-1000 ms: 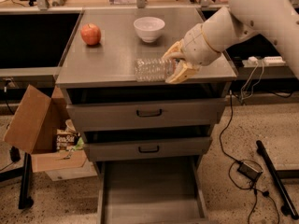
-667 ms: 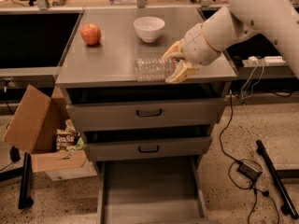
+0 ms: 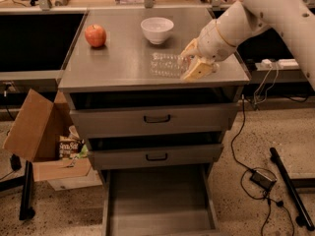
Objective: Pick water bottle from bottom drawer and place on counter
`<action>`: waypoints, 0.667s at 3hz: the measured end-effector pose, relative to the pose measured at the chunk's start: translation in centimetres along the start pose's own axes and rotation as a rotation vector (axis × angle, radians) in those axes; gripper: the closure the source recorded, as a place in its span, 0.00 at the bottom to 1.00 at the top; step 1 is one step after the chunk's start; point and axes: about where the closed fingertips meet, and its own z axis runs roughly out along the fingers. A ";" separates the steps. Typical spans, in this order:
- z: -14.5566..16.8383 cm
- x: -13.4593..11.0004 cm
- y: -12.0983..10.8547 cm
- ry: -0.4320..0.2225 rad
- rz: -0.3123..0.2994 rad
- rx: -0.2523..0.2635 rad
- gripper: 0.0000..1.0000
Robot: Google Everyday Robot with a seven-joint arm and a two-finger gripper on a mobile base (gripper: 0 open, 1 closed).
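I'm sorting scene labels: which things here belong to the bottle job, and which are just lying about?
Job: bottle, held just over the counter; gripper, at the bottle's right end; open bottom drawer.
Lying about: apple, bowl, cardboard box, floor cables.

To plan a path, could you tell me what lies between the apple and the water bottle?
Only bare counter, in the camera view. The gripper is at the end of the water bottle away from the apple.
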 end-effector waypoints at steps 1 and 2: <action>-0.6 3.7 -3.7 0.031 0.167 0.000 1.00; -1.0 5.4 -5.8 0.048 0.234 0.021 1.00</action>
